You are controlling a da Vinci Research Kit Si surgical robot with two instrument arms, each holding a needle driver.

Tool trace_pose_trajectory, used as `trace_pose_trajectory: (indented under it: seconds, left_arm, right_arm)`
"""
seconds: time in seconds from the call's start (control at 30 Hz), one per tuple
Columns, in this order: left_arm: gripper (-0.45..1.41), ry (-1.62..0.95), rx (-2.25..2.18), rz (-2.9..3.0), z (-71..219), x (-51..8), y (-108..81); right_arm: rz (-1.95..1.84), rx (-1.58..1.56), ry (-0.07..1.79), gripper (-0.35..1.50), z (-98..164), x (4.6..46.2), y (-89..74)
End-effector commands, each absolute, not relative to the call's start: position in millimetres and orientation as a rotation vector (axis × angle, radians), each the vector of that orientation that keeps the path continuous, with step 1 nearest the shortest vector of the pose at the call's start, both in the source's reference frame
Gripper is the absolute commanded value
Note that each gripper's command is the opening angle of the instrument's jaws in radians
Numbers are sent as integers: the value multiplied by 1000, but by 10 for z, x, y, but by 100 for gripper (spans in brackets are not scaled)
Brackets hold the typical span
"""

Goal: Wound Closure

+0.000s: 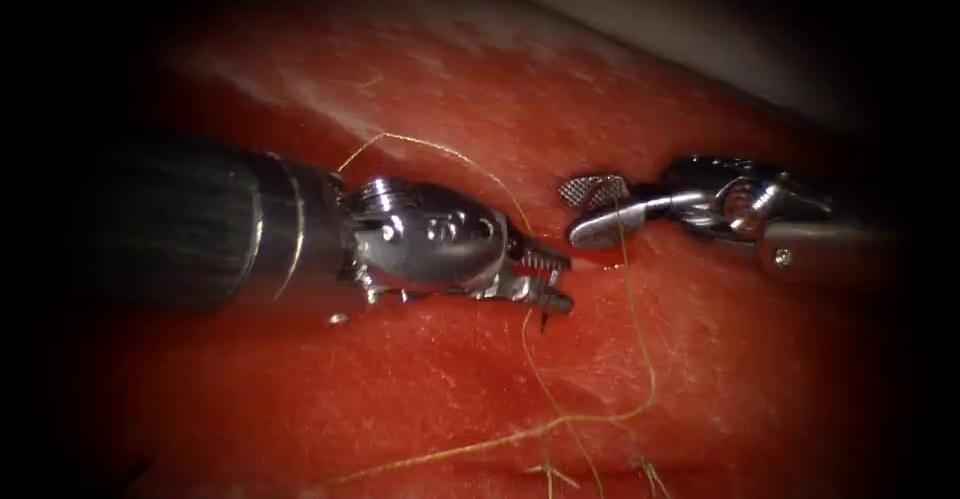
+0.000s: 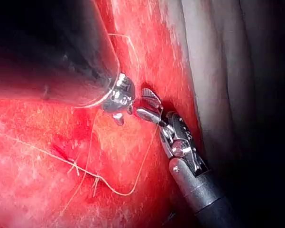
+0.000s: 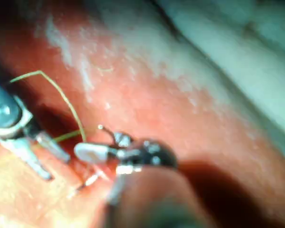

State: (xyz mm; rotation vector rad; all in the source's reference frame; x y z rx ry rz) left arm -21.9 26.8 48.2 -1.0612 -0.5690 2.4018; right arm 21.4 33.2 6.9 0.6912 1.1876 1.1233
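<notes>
On the red, wet pork tissue (image 1: 420, 399), we see the left steel needle driver (image 1: 545, 279), jaws spread, holding nothing we can make out (no needle is clear to us). Thin tan thread (image 1: 640, 349) loops between; the right driver (image 1: 590, 209), jaws parted, could snag it, we judge.

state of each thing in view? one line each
left tool: jaws parted, nothing visibly held
right tool: jaws open, holding nothing
thread: slack, looping over the tissue between the tools
needle: can't make it out
tissue: wet with red fluid
</notes>
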Motion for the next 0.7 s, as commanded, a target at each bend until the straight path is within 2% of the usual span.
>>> trace_pose_trajectory:
  seconds: [0.03,0.17,0.2,0.33,0.53,0.7]
  left_arm:
    - [39,-551,-1075,2423,494,-222,266]
    - [44,-539,-1100,2463,506,-218,267]
    - [45,-556,-1114,2480,509,-219,266]
    - [47,-574,-1148,2517,510,-225,261]
    - [47,-602,-1198,2559,501,-233,256]
    - [48,-635,-1282,2628,499,-229,257]
  right_arm:
    - [1120,692,1191,141,73,222,334]
    - [1120,693,1191,141,73,221,334]
    - [1121,692,1191,135,74,221,335]
    - [1077,642,1200,148,78,220,348]
    - [945,538,1218,148,84,206,366]
    - [878,504,1141,148,83,196,366]
